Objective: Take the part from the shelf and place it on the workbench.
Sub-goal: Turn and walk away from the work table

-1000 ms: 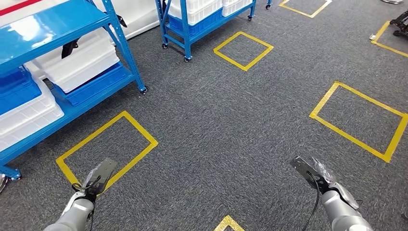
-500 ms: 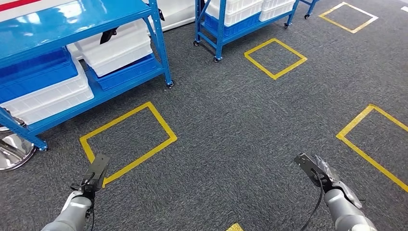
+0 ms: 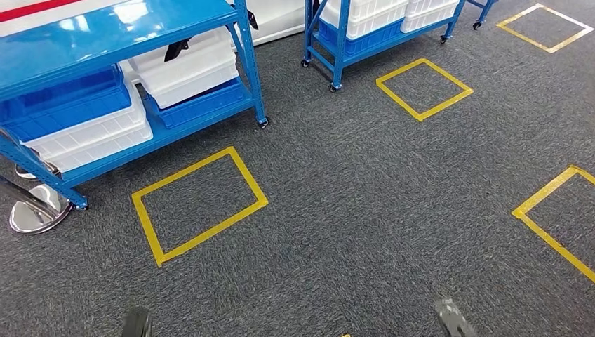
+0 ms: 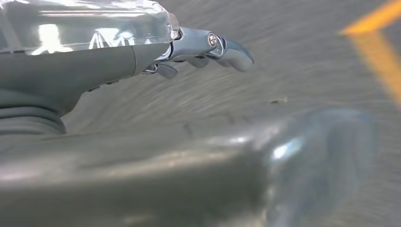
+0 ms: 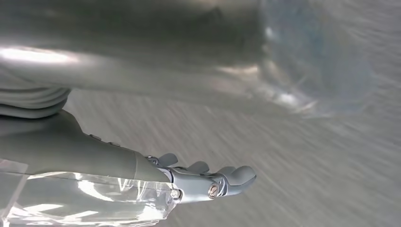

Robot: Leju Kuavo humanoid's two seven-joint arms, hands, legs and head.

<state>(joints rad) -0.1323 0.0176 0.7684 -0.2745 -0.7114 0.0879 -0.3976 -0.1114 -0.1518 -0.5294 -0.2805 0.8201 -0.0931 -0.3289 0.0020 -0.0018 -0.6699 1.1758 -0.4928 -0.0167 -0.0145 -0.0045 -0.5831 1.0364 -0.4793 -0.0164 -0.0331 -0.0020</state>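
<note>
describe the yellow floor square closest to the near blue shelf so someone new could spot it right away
Start at the big blue shelf on the left, stacked with white and blue bins. On the grey carpet just in front of its lower edge lies the yellow tape rectangle. Unlike the other yellow outlines, it lies beside a shiny chrome base.

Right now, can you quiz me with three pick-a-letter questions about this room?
1. Where is the nearest shelf? A. far left B. far right C. behind a wall
2. What colour are the floor squares? A. red B. yellow C. green
3. What is the left hand holding? A. a bin B. a part C. nothing

Answers: 1 A, the blue shelf stands at the head view's left. 2 B, yellow tape outlines them on the carpet. 3 C, its fingers stretch out over bare floor.
</note>
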